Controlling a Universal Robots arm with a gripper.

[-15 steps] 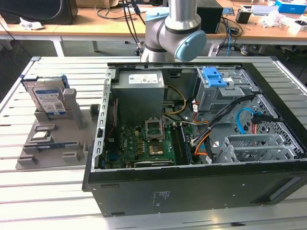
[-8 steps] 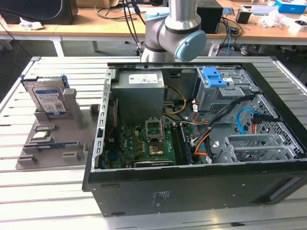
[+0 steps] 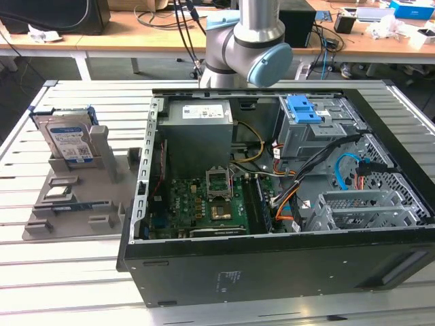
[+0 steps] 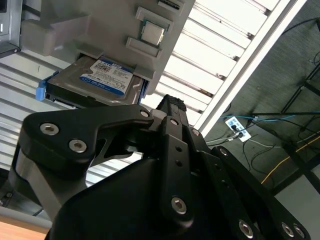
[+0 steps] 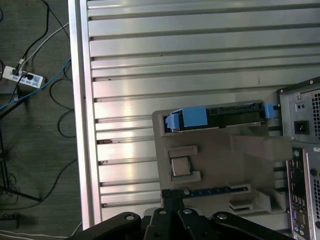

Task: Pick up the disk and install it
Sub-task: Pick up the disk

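The disk [image 3: 70,139] stands on edge in a slot of a grey holder [image 3: 68,204] on the slatted table, at the exterior view's left. It is silver with a white-and-blue label and a blue carrier frame. In the second wrist view the disk [image 4: 102,77] shows its label just beyond my gripper [image 4: 170,102]. In the first wrist view the disk [image 5: 220,114] shows as a dark edge with blue ends. My gripper [image 5: 172,192] hovers apart from it over the holder [image 5: 220,160], its black fingers shut on nothing. The arm [image 3: 248,47] rises behind the case.
An open computer case [image 3: 272,265] lies at the exterior view's right, with a grey power-supply box [image 3: 198,132], a motherboard [image 3: 204,204] and a drive cage with a blue latch [image 3: 304,109]. A processor chip [image 5: 181,166] rests on the holder. The table edge [image 5: 80,125] drops to the floor.
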